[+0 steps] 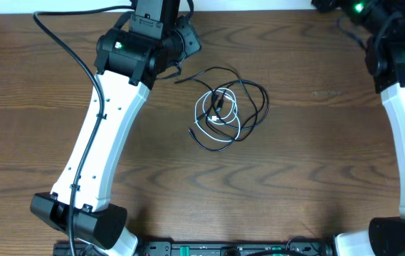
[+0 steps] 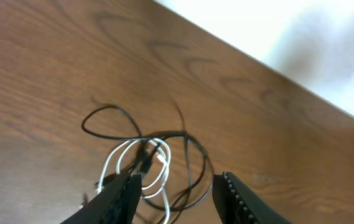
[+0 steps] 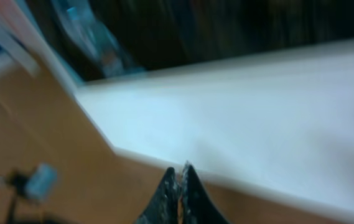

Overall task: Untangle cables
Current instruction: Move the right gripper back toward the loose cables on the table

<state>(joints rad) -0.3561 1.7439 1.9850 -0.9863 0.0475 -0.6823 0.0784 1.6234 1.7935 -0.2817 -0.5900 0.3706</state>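
Cables, black and white, lie looped together; left tool spread, right tool pressed together.

Two cables — black cable, white cable; two arms; two pincers, left pincer, right pincer; one table

A dark brown wood-grain table carries a thin black cord and a thin white cord. They are looped together in one loose tangle lying flat on the wood. The tangle sits just ahead of the left gripper, with the white loops nearest its fingertips and one black end trailing toward it.
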